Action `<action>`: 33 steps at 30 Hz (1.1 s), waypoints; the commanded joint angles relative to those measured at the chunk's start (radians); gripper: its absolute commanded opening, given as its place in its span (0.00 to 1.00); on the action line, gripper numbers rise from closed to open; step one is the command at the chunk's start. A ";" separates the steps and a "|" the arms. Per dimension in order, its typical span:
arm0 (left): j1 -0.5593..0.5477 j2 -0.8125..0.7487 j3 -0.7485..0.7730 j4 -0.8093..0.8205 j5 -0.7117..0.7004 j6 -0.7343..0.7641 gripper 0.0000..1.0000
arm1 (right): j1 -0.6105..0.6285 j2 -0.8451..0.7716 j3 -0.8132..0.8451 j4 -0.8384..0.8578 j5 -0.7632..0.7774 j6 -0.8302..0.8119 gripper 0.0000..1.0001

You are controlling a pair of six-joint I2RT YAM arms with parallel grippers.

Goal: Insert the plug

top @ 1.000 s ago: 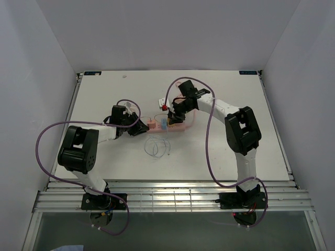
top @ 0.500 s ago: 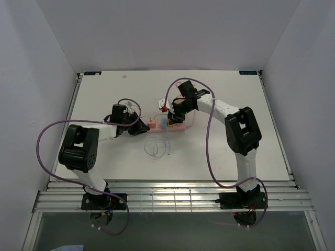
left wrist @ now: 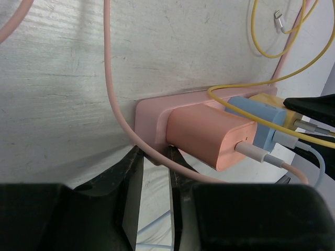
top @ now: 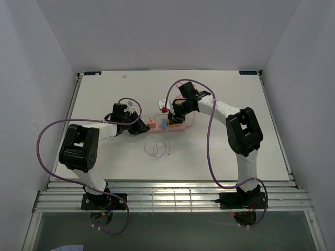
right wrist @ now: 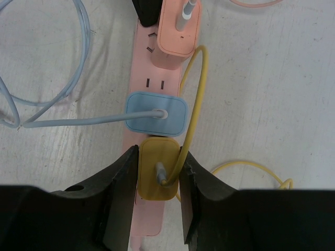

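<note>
A pink power strip (top: 178, 127) lies mid-table, also in the right wrist view (right wrist: 152, 78). On it stand an orange-pink charger (right wrist: 178, 31), a blue charger (right wrist: 156, 113) and a yellow plug (right wrist: 152, 183) with a yellow cable. My right gripper (right wrist: 158, 157) is shut on the yellow plug, which sits over the strip right beside the blue charger; I cannot tell how deep it is seated. My left gripper (left wrist: 154, 157) is closing on the strip's end (left wrist: 149, 112) beside the orange-pink charger (left wrist: 209, 133), with a pink cable crossing its fingers. In the top view the left gripper (top: 140, 127) and the right gripper (top: 174, 116) sit at opposite ends of the strip.
A pale blue cable coil (top: 157, 148) lies on the table just in front of the strip. A yellow cable loop (left wrist: 272, 36) and a thin pink cable (left wrist: 112, 78) trail behind it. The small white and red object (top: 162, 104) is my right gripper's camera.
Hardly anything. The left arm's wrist has shifted very slightly; the right gripper stays on the yellow plug at the strip.
</note>
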 commanded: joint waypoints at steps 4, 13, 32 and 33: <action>-0.056 0.064 0.023 0.006 -0.103 0.026 0.32 | -0.035 0.156 -0.059 -0.126 0.261 -0.049 0.08; -0.064 0.076 0.029 0.006 -0.089 0.020 0.31 | 0.022 0.129 -0.169 -0.152 0.333 -0.139 0.08; -0.075 0.072 0.011 0.026 -0.084 0.018 0.31 | -0.046 0.176 -0.160 -0.169 0.297 -0.158 0.08; -0.075 0.075 0.011 0.024 -0.083 0.018 0.31 | -0.046 0.170 -0.194 -0.163 0.308 -0.166 0.08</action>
